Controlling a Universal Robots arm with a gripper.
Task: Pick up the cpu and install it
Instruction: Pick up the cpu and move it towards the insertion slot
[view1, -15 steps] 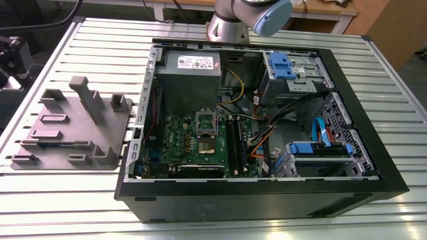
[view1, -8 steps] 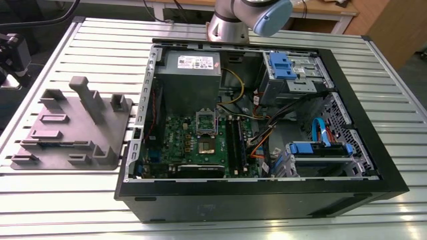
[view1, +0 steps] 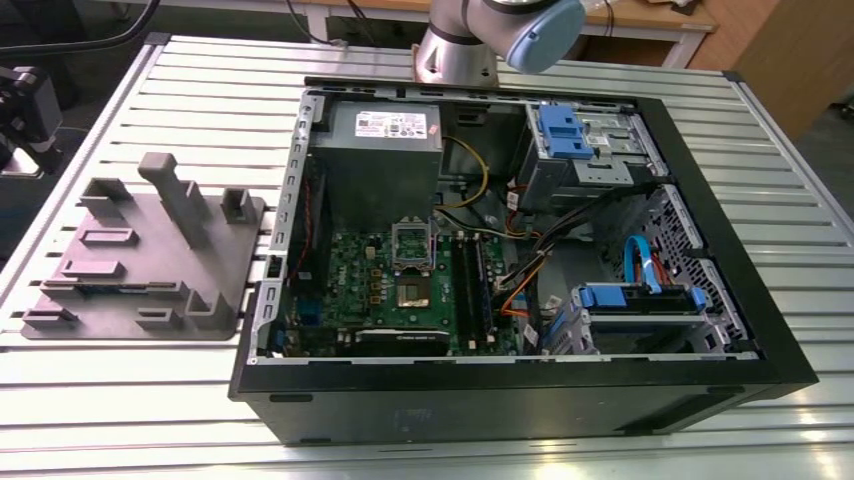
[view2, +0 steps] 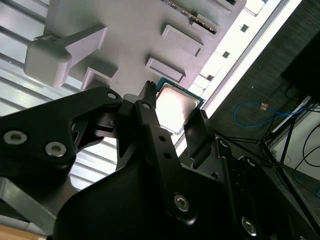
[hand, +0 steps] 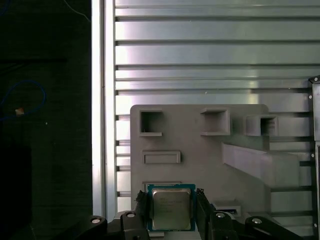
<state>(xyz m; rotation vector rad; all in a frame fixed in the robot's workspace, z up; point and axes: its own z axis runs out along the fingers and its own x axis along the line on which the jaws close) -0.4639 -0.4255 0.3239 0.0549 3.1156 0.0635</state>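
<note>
Silver-topped cpu (hand: 171, 208) sits flat, clamped between both fingers (hand: 201, 209).

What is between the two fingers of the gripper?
The cpu. In both wrist views it fills the gap between the fingers of the gripper, which touch its two opposite edges, above the grey fixture.
</note>
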